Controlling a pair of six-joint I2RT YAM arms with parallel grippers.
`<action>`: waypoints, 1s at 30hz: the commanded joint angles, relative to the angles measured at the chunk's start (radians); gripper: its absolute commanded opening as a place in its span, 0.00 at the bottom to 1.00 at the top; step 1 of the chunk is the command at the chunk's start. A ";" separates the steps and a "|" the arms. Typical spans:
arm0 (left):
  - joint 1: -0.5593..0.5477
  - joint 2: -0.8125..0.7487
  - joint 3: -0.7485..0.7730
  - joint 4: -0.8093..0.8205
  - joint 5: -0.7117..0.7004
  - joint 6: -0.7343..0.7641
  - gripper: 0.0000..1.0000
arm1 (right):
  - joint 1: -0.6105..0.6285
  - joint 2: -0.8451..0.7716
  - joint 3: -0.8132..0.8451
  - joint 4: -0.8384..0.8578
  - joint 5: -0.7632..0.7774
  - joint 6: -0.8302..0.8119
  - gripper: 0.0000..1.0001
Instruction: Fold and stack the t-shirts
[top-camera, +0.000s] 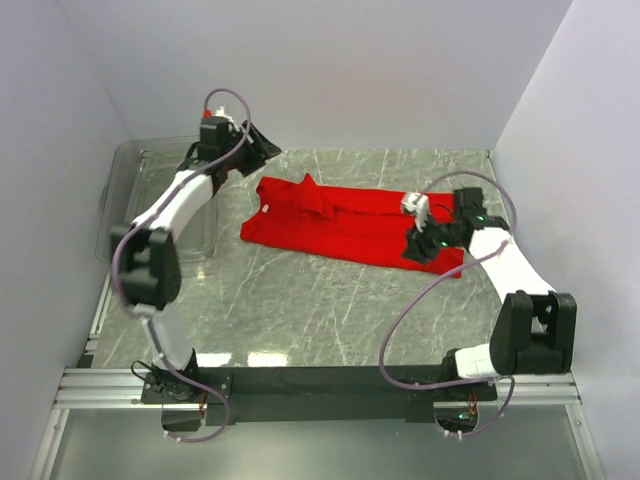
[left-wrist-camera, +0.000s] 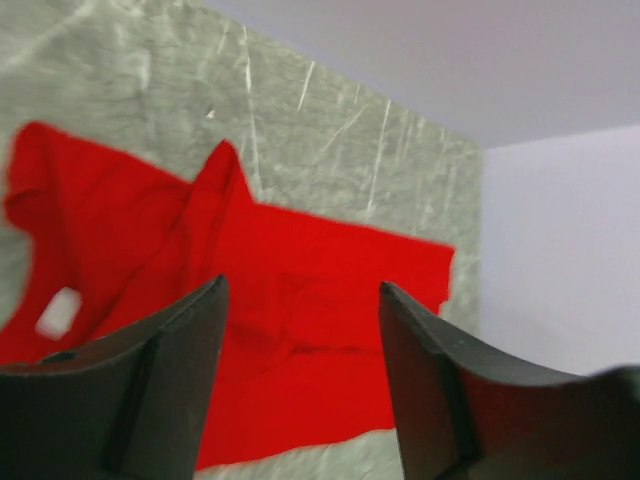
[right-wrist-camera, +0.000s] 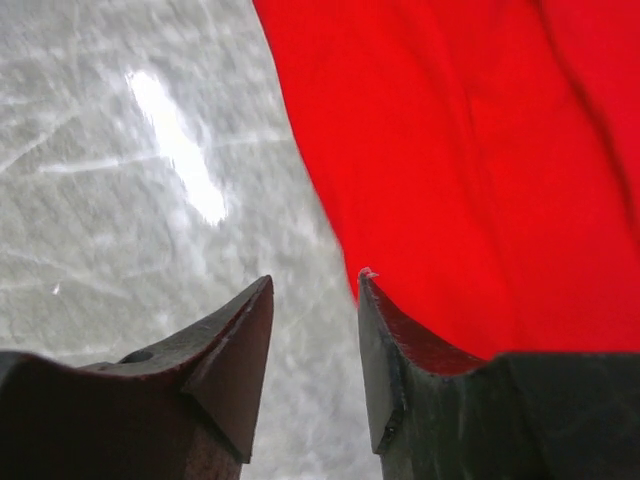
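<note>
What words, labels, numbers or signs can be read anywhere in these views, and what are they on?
No text is readable.
The neck label on the red t-shirt is only a blurred white patch in the left wrist view, and it is too small to read in the top view.
Nothing else shows any writing.

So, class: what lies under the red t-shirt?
The red t-shirt lies on the grey marbled table, which shows all around it. Anything directly beneath the cloth is covered and cannot be seen.
</note>
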 joint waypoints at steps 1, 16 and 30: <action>0.000 -0.230 -0.147 -0.018 -0.135 0.202 0.70 | 0.134 0.064 0.139 0.058 0.042 0.038 0.48; 0.042 -0.886 -0.749 -0.189 -0.397 0.126 0.88 | 0.606 0.660 0.814 0.213 0.605 0.244 0.55; 0.052 -1.061 -0.929 -0.245 -0.377 0.017 0.88 | 0.673 0.926 1.012 0.249 0.716 0.197 0.54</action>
